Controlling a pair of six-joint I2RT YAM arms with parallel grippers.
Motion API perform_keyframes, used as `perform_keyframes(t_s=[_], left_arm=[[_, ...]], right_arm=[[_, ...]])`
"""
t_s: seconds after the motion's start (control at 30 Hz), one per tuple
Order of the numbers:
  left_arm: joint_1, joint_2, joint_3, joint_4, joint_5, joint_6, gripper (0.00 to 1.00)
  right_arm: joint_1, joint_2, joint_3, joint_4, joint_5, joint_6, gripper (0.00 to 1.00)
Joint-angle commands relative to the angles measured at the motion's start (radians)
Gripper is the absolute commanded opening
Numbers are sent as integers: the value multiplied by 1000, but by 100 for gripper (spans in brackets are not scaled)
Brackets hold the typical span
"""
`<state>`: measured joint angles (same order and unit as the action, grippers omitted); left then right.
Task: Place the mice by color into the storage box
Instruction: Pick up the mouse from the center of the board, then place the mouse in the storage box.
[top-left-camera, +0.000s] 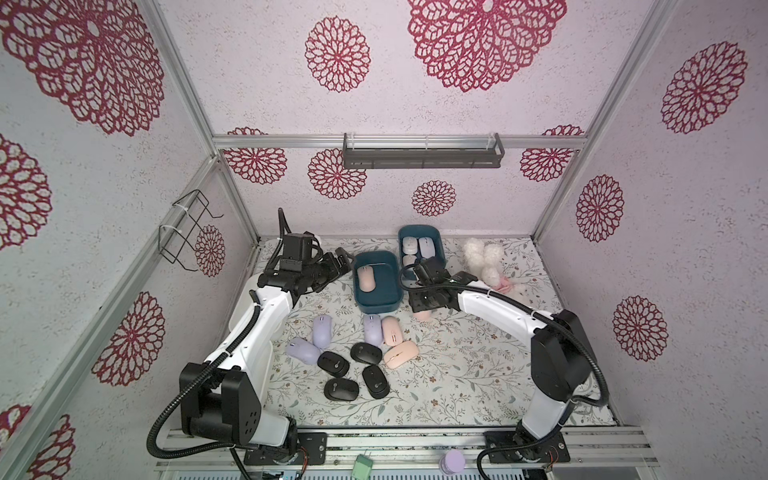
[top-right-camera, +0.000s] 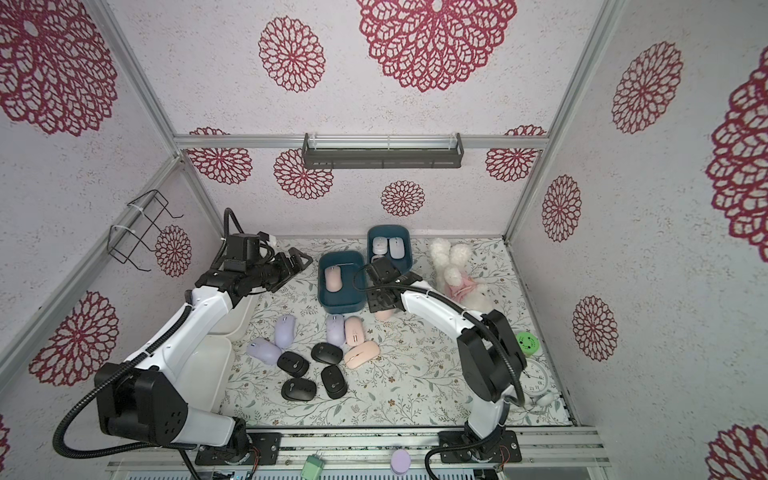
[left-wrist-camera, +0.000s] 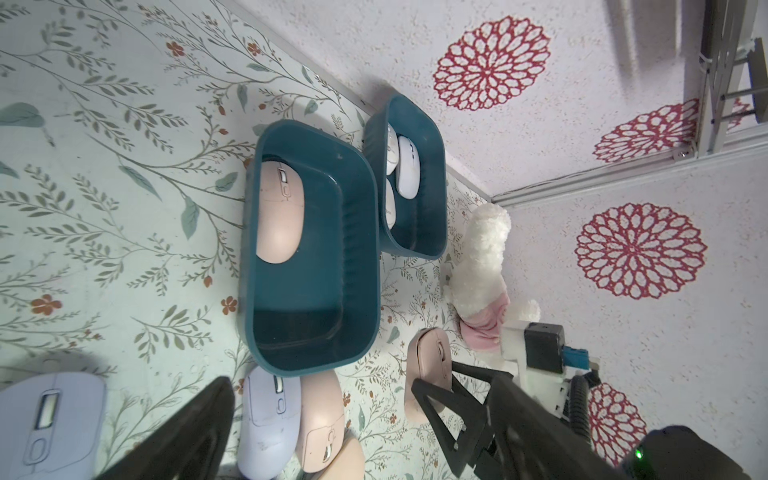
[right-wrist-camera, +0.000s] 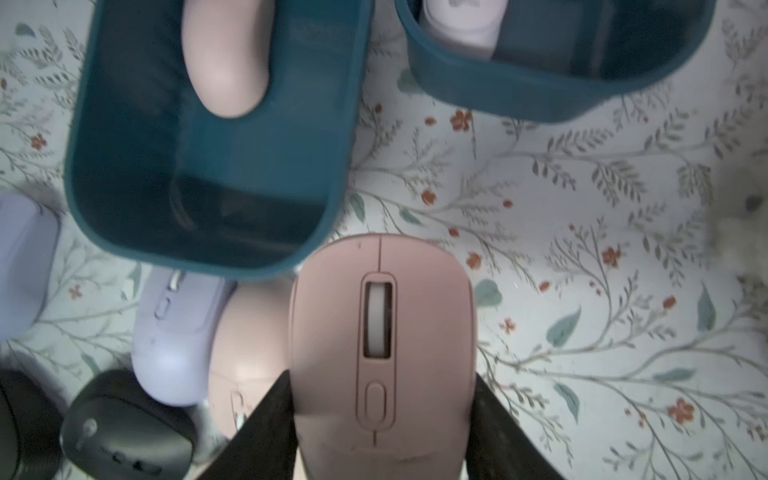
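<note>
Right fingers (right-wrist-camera: 270, 428), matte black, clamp a smooth oval peach-pink mouse (right-wrist-camera: 382, 324) just beside the glossy teal box (right-wrist-camera: 124, 199), held up in the air over the floral surface (right-wrist-camera: 582, 208); left fingers (left-wrist-camera: 187, 440) stand wide apart.

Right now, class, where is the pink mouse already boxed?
In both top views the pink mouse lies alone in the nearer teal box, by its left wall, beside the box of white mice.
</note>
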<state>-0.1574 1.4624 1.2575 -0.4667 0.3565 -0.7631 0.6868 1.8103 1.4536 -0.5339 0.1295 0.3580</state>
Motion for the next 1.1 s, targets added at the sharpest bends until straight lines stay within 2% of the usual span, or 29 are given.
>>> perform_keyframes(t_s=[0.0,0.2,0.5,1.07], left_arm=[[32,-16,19,-4,-15,6,97],[58,-11,7,10,-10,-9,97],[70,-5,7,12,-4,-13,97],[77,-4,2,28,22,-28,97]], right_arm=[[18,79,146,-3,68,-17,53],[36,304,473,-43,84,-16,53],[36,645,924,-180,185,-14,52],[10,774,969,-93,162,10,52]])
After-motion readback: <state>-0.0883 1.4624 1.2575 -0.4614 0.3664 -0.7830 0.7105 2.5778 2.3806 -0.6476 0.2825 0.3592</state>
